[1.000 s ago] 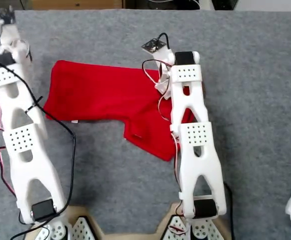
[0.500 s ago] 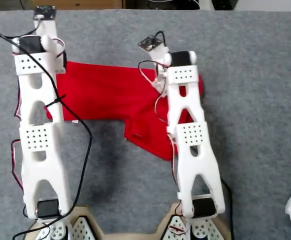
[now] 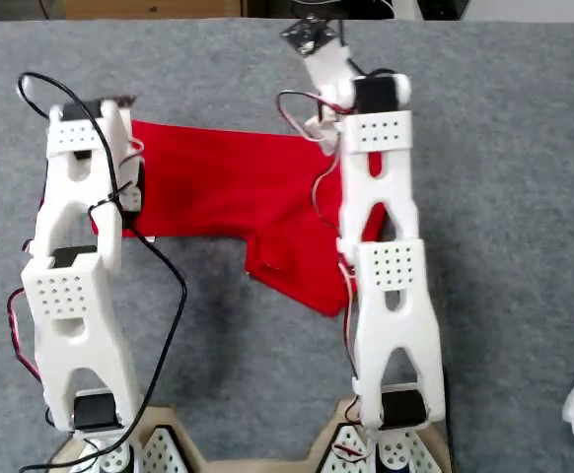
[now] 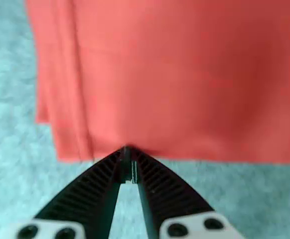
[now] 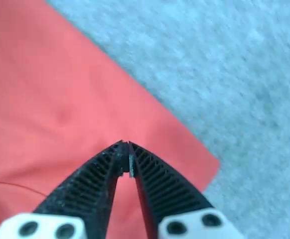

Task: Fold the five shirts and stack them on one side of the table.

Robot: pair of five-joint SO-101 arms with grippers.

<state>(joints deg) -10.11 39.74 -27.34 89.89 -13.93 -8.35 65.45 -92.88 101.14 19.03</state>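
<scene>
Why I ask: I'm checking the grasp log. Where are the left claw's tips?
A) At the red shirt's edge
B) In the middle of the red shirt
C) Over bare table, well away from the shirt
A: in the left wrist view the left claw, its jaws together, has its tips right at the edge of the red shirt, with the grey table beside it.

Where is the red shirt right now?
The red shirt lies on the grey table in the high view, spread from the left arm to under the right arm.
</scene>
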